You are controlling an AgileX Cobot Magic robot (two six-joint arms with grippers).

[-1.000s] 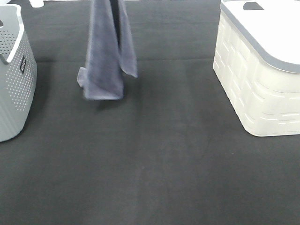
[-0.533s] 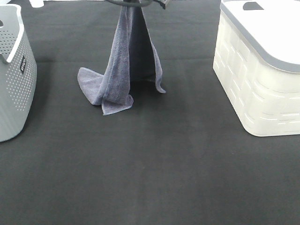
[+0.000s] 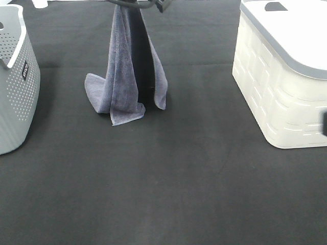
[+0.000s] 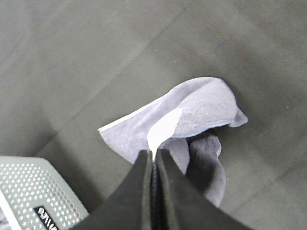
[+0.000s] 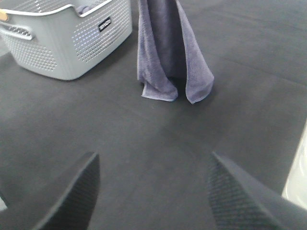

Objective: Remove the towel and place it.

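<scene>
The greyish-blue towel (image 3: 125, 66) hangs from my left gripper (image 3: 137, 4) at the top edge of the exterior view. Its lower end rests crumpled on the black table (image 3: 168, 173), and one flap hangs free beside it. In the left wrist view my left gripper (image 4: 154, 155) is shut on the towel (image 4: 201, 105), with its white tag (image 4: 164, 127) just past the fingertips. My right gripper (image 5: 153, 191) is open and empty, high over the table, facing the towel (image 5: 168, 48) from a distance. It shows only as a dark blur (image 3: 324, 125) at the exterior view's right edge.
A grey perforated basket (image 3: 15, 76) stands at the left edge of the table; it also shows in the right wrist view (image 5: 67, 33) and the left wrist view (image 4: 33, 191). A white lidded box (image 3: 281, 76) stands at the right.
The towel has come down so its lower end now rests on the table. Its top and free flap have shifted left in the last half second. A dark blur has appeared at the right edge.
</scene>
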